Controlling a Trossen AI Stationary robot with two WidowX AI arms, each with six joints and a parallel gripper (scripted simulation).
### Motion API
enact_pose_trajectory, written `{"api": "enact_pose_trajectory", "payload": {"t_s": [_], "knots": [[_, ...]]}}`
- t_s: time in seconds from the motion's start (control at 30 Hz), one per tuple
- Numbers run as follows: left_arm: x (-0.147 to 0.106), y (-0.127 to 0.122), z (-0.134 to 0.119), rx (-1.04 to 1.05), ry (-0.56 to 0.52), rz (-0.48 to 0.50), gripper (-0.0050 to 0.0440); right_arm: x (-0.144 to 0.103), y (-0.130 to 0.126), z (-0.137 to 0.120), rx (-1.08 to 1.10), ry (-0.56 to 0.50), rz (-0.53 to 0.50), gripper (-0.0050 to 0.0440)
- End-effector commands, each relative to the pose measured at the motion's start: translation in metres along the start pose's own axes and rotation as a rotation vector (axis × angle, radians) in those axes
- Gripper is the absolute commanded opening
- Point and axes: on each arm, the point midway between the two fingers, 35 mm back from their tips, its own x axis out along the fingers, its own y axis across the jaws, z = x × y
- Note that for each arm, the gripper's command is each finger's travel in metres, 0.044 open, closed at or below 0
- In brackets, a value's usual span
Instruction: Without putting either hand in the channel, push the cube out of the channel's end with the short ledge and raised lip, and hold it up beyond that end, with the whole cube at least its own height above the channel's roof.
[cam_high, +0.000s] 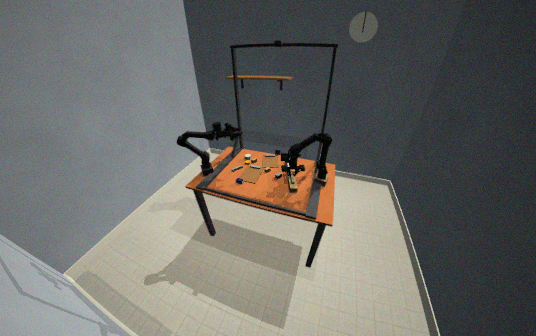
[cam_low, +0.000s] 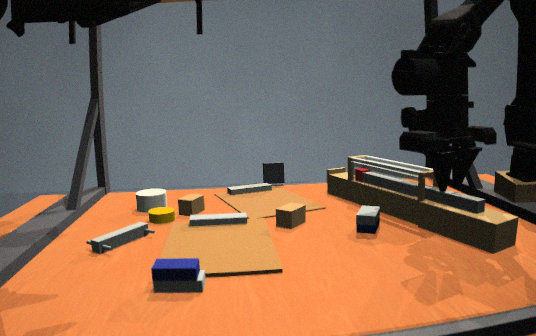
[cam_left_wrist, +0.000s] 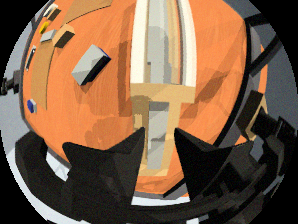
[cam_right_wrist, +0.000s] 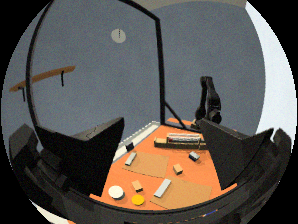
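The tan channel (cam_low: 450, 220) (cam_high: 292, 185) (cam_right_wrist: 177, 145) lies at the right of the table, with a railed roof (cam_low: 395, 165) (cam_left_wrist: 140, 60) over its far half. A small red cube (cam_low: 361, 173) sits under the roof near the far end, by the raised lip (cam_low: 336, 175). A long grey rod (cam_low: 425, 192) (cam_left_wrist: 157, 125) lies in the channel and reaches in from the near end. My left gripper (cam_low: 452, 186) (cam_left_wrist: 159, 131) (cam_high: 289, 172) is open, its fingers either side of the rod's outer part and just above it. My right gripper (cam_right_wrist: 164, 122) (cam_high: 239, 132) is wide open, empty, high off the table's far side.
On the table lie a white cylinder (cam_low: 151, 199), a yellow disc (cam_low: 161, 214), tan blocks (cam_low: 191, 204) (cam_low: 290, 215), grey bars (cam_low: 218, 219) (cam_low: 249, 188), a pinned grey rod (cam_low: 119, 237), a blue-topped block (cam_low: 178, 274), a grey block (cam_low: 368, 218), a black cube (cam_low: 273, 173) and cardboard sheets (cam_low: 225, 250).
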Motion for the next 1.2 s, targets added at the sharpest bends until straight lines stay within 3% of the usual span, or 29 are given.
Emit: {"api": "enact_pose_trajectory", "payload": {"t_s": [0.0,0.27,0.3,0.63,0.67,1.17], "knots": [[-0.028,0.008,0.000,-0.008,-0.001,0.050,0.0157,-0.001,0.000,0.006,0.006,-0.017,-0.002,0.0400],[-0.058,0.005,0.000,-0.007,0.000,0.043,0.0157,-0.001,0.000,0.006,0.006,-0.017,-0.002,0.0400],[-0.049,0.005,0.000,-0.007,0.000,0.041,0.0157,-0.001,0.000,0.006,0.006,-0.017,-0.002,0.0400],[-0.047,0.004,0.000,-0.007,0.000,0.039,0.0157,-0.001,0.000,0.006,0.006,-0.017,-0.002,0.0400],[-0.047,0.004,0.000,-0.007,0.000,0.040,0.0000,-0.001,0.000,0.006,0.006,-0.017,-0.002,0.0400],[-0.047,0.004,0.000,-0.007,0.000,0.040,0.0000,-0.001,0.000,0.006,0.006,-0.017,-0.002,0.0400]]}}
